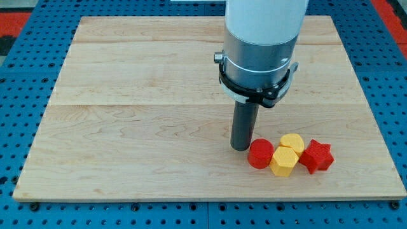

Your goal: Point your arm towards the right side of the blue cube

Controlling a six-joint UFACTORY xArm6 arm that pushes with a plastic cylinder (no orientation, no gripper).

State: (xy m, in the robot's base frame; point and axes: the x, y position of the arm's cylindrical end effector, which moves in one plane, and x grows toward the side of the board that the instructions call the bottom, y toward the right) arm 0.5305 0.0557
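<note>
No blue cube shows in the camera view. My tip point(240, 147) rests on the wooden board point(127, 127) just left of a red cylinder point(260, 153), close to touching it. Right of the red cylinder lie two yellow blocks, a hexagonal one nearer the view's bottom point(283, 161) and a heart-shaped one behind it point(292, 142). A red star block point(317, 156) sits at the right end of this cluster. The arm's wide silver and white body point(261, 44) hangs over the board's middle right and hides part of the board behind it.
The board lies on a blue perforated table point(25, 95). The block cluster sits near the board's bottom edge, right of centre.
</note>
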